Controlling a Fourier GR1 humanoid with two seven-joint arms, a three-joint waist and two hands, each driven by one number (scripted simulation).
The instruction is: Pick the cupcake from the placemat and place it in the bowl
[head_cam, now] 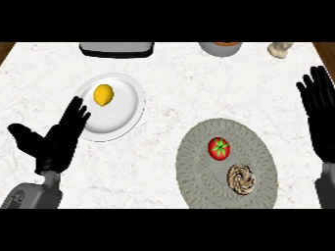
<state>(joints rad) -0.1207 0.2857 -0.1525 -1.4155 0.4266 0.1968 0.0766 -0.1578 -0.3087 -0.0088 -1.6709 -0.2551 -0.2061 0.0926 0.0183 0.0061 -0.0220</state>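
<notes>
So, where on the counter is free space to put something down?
Bare marble lies between the white bowl with the yellow lemon and the round grey placemat, and across the middle toward the right hand. The back edge is crowded; the placemat holds a red tomato and brown cupcake.

I count two hands: the left hand (53, 142) and the right hand (328, 117). I count one white plate (127, 115) carrying one lemon (104, 94). I count one round placemat (199, 162) holding two items: one tomato (219, 147) and one cupcake (242, 179). At the far edge I count three partly cropped objects, kinds undetermined.
</notes>
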